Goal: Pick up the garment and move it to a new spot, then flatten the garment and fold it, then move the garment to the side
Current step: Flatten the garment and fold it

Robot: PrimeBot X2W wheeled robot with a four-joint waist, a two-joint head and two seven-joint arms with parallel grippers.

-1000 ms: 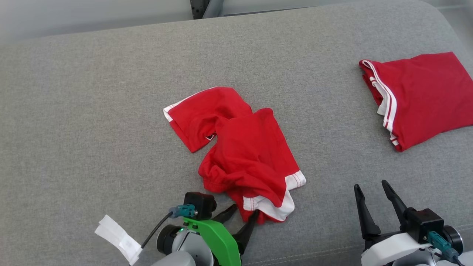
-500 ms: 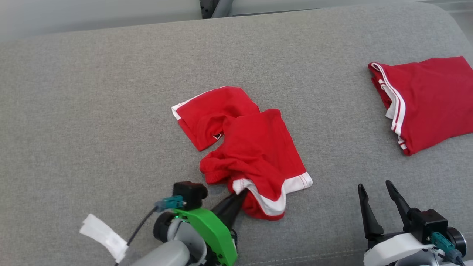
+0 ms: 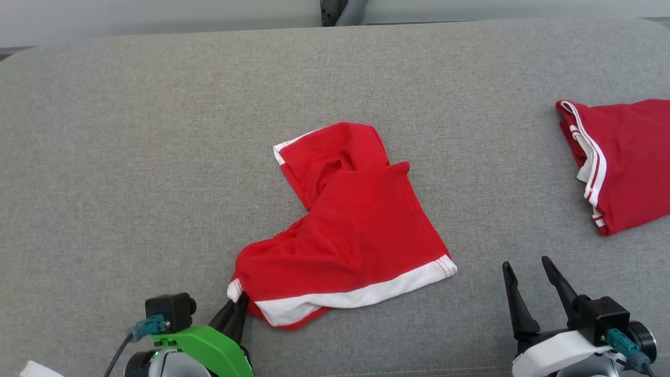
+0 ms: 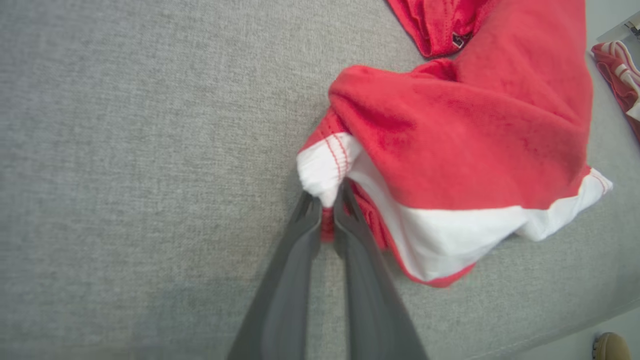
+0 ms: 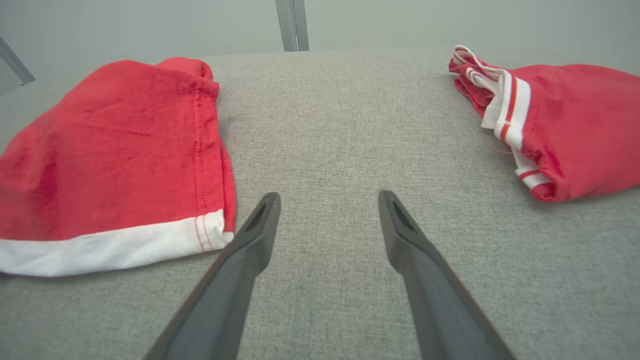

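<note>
I have the left gripper [image 3: 236, 310] clamped on a corner of the red garment [image 3: 361, 230]. On the left wrist view its two fingers [image 4: 295, 260] are pressed together with a bunch of the white hem [image 4: 325, 167] squeezed between the tips. Behind the fingers, on the head view, I can see the green bracket [image 3: 204, 343] on that wrist.

The garment lies rumpled near the middle of the grey cushion [image 3: 131, 157]. Its white hem runs along the near edge, and one red part is folded over another toward the far side.

My right gripper [image 3: 525, 262] sits at the near right with its jaws spread wide and bare cushion between them. The tips do not touch the fabric. On the right wrist view, the garment's hemmed corner lies just beside one finger, apart from it.

A second red garment [image 3: 623, 162], folded and with white stripes along one edge, rests at the far right of the cushion, partly cut off by the edge of the head view. It is well apart from the one I am holding, with bare grey cushion between the two. A metal post [image 3: 343, 8] stands beyond the cushion's far edge
</note>
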